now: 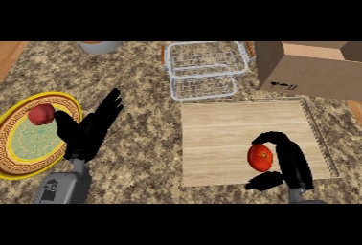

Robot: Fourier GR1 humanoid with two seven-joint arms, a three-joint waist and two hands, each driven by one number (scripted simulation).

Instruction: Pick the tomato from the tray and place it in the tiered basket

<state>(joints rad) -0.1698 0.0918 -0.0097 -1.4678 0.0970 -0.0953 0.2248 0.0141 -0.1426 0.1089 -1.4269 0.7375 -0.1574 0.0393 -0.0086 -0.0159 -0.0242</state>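
The red tomato [260,158] is over the near right part of the wooden tray [233,129], not yet held in my right hand [291,160], whose fingers and thumb curl round it. The white wire tiered basket [205,69] stands beyond the tray's far edge, with nothing in its tiers. My left hand [90,127] rests open at the left, fingers straight and pointing away, beside a yellow-rimmed plate.
A yellow-rimmed green plate [21,143] at the left edge carries a small red piece of food [41,114]. A brown cardboard box [311,67] stands at the back right, close to the basket. A grey pot [100,46] shows at the back left.
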